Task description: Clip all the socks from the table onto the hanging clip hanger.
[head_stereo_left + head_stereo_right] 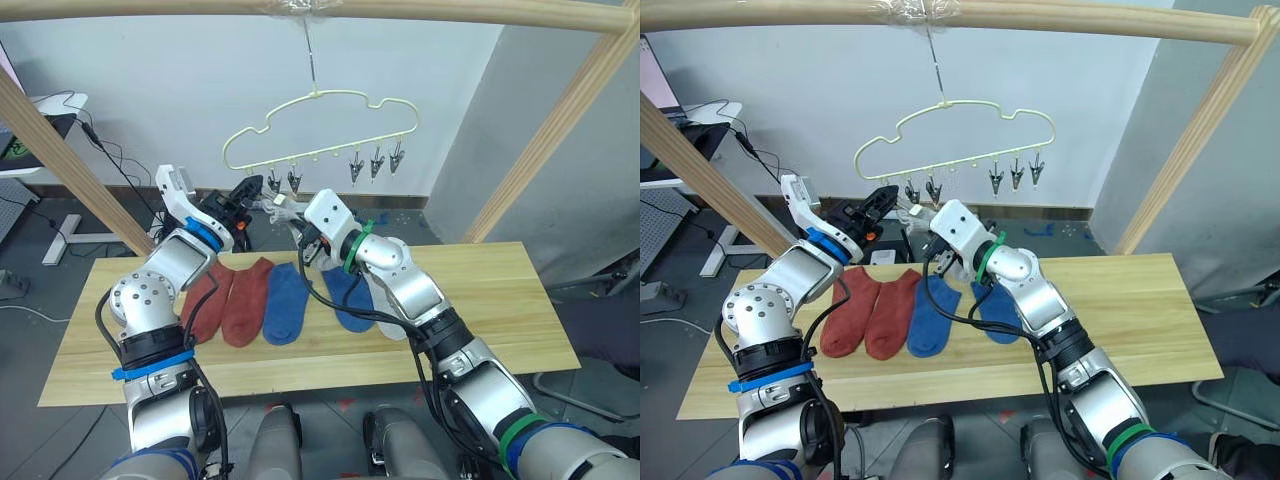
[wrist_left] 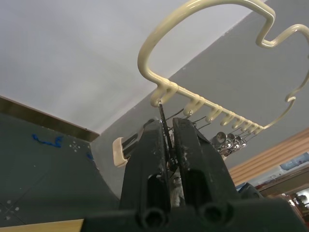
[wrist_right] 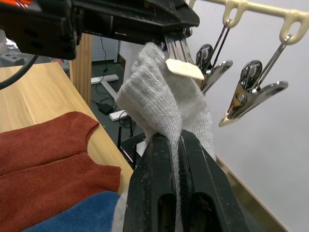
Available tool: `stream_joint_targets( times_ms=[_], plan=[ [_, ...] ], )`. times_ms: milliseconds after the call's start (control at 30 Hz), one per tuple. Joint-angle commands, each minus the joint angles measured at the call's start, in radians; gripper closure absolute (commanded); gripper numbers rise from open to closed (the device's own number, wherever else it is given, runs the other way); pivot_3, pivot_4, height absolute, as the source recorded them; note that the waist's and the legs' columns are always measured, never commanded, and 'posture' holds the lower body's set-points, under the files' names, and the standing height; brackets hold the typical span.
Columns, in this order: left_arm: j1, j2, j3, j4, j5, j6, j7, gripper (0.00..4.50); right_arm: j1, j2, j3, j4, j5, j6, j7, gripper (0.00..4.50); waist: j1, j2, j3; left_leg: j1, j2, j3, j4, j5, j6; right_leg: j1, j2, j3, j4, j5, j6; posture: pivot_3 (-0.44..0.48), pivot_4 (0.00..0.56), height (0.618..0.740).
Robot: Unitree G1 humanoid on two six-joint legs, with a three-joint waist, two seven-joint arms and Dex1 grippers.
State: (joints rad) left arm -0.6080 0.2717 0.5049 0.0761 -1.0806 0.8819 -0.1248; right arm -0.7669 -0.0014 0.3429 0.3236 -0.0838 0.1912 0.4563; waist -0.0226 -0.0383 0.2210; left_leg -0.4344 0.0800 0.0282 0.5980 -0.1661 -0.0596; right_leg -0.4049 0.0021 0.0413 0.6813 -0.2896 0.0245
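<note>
Pinching a grey sock (image 3: 166, 104), the right tool (image 3: 176, 145) meets a clip (image 3: 181, 50).

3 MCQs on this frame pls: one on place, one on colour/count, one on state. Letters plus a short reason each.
1. Where does the clip hanger hang?
A. from the wooden pole above the table
B. from the table's edge
C. from a wall hook

2. Which socks lie side by side at the robot's left end of the row on the table?
A. two blue
B. two rust-red
C. two light grey

3. What is the right gripper doing?
A. open over the table
B. shut on nothing
C. shut on a grey sock

Answers:
1 A: its hook hangs from the pole overhead.
2 B: the two rust-red socks lie there, blue ones beside them.
3 C: its fingers pinch the grey sock, raised to a clip that the left gripper squeezes.
</note>
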Motion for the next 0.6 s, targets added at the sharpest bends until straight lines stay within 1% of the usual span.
stream_joint_targets(
  times_ms=[33,267,367,400,500,567,600],
  plan=[
    [0.002,0.013,-0.01,-0.054,-0.017,-0.006,-0.026,2.93,-0.028,0.008,-0.019,-0.016,0.001,-0.03,-0.004,4.5,0.0,0.0,0.0,0.0,0.0,0.0,0.0,0.0,0.0,0.0,0.0,0.0,0.0,0.0,0.0,0.056,0.214,0.74],
    [0.01,0.028,-0.012,-0.061,-0.001,-0.017,-0.03,0.81,-0.014,0.034,-0.028,-0.017,0.027,-0.024,0.009,4.5,0.002,0.0,0.0,0.0,0.0,0.0,0.0,0.0,0.0,0.0,0.0,0.0,0.0,0.0,0.0,0.063,0.214,0.74],
    [0.029,0.057,-0.011,-0.089,0.008,-0.011,-0.032,0.02,0.02,0.074,-0.039,-0.034,0.096,0.012,0.049,4.5,-0.001,0.0,0.0,0.0,0.0,0.0,0.0,0.0,0.0,0.0,0.0,0.0,0.0,0.0,0.0,0.071,0.216,0.74],
    [0.036,0.067,-0.012,-0.098,0.008,-0.008,-0.033,0.02,0.029,0.085,-0.043,-0.039,0.118,0.026,0.066,4.5,-0.001,0.0,0.0,0.0,0.0,0.0,-0.001,0.0,0.0,0.0,0.0,0.0,0.0,0.0,0.0,0.071,0.216,0.74],
    [0.095,0.112,-0.05,-0.156,0.041,0.002,-0.062,0.0,0.072,0.141,-0.072,-0.113,0.246,0.146,0.128,3.73,0.0,0.0,0.0,0.0,0.001,-0.001,-0.001,0.0,0.0,0.0,0.0,-0.001,0.0,0.0,0.0,0.082,0.221,0.74],
    [0.125,0.126,-0.07,-0.175,0.066,-0.009,-0.072,0.0,0.088,0.158,-0.079,-0.147,0.293,0.203,0.147,3.07,0.003,0.0,0.0,0.0,0.0,0.0,-0.002,0.0,-0.001,0.0,-0.001,-0.001,0.0,0.0,0.0,0.082,0.221,0.74],
    [0.135,0.127,-0.074,-0.18,0.075,-0.017,-0.073,0.0,0.093,0.158,-0.078,-0.158,0.302,0.22,0.149,2.67,0.005,0.0,0.0,0.0,0.0,0.0,-0.002,0.0,-0.001,0.0,-0.001,-0.001,0.0,0.0,0.0,0.082,0.221,0.74]
  ],
)
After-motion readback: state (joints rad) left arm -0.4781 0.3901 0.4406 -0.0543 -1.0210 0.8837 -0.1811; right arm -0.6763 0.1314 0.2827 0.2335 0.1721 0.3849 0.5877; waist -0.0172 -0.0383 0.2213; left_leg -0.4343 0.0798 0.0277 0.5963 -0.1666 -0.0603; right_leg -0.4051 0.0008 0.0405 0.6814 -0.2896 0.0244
